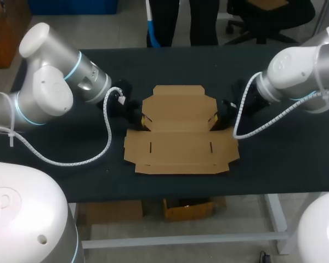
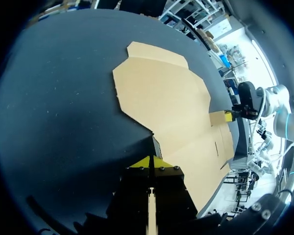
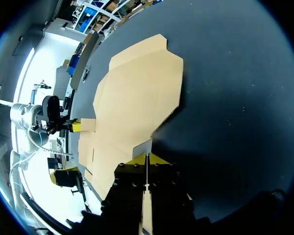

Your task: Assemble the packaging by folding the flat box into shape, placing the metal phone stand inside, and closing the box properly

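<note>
A flat brown cardboard box (image 1: 178, 137) lies unfolded in the middle of the black table (image 1: 279, 159). My left gripper (image 1: 141, 118) is low at the box's left side, shut, with its yellow tips against the small left side flap. My right gripper (image 1: 215, 119) mirrors it at the right side flap, also shut. In the left wrist view the closed tips of the left gripper (image 2: 150, 161) meet the slightly raised flap edge, the cardboard (image 2: 171, 98) spreads ahead, and the right gripper (image 2: 229, 116) shows across it. In the right wrist view the right gripper (image 3: 147, 157) touches the cardboard (image 3: 132, 98) likewise.
White cables hang from both arms, one looping over the table on the left (image 1: 98, 148) and one on the right (image 1: 257, 129). Bare black tabletop lies to either side of the box and behind it. The table's front edge runs just below the box.
</note>
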`<state>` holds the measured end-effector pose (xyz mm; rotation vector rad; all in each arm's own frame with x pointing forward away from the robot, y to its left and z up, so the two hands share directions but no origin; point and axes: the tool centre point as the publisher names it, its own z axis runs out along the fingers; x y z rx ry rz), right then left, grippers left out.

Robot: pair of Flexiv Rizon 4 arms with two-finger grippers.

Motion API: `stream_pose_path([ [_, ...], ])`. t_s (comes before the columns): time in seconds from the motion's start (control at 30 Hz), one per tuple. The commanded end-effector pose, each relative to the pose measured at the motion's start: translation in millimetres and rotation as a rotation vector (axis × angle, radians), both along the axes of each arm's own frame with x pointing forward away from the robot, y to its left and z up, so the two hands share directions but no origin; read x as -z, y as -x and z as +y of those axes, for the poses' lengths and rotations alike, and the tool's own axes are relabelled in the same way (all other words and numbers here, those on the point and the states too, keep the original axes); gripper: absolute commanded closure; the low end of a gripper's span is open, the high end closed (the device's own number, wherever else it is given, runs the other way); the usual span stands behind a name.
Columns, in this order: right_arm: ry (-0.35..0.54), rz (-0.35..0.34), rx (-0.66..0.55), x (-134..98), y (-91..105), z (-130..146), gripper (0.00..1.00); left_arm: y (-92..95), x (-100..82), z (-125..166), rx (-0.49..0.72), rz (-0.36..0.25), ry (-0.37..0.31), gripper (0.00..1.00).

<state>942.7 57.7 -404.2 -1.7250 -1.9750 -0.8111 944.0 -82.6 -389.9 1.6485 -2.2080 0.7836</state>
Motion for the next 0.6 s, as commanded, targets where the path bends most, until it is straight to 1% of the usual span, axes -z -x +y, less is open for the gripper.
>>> stream_pose_path([
  [0.03,0.016,-0.004,0.007,-2,1.9,5,1.00,-2.9,1.4,-6,0.009,0.003,-0.002,1.00],
  [0.3,0.043,-0.003,0.013,-2,4.4,12,1.00,-4.3,-1.9,-14,0.028,-0.009,-0.011,1.00],
  [0.6,0.074,-0.002,0.025,0,7.0,16,1.00,-1.3,-5.3,-24,0.036,-0.011,-0.029,1.00],
])
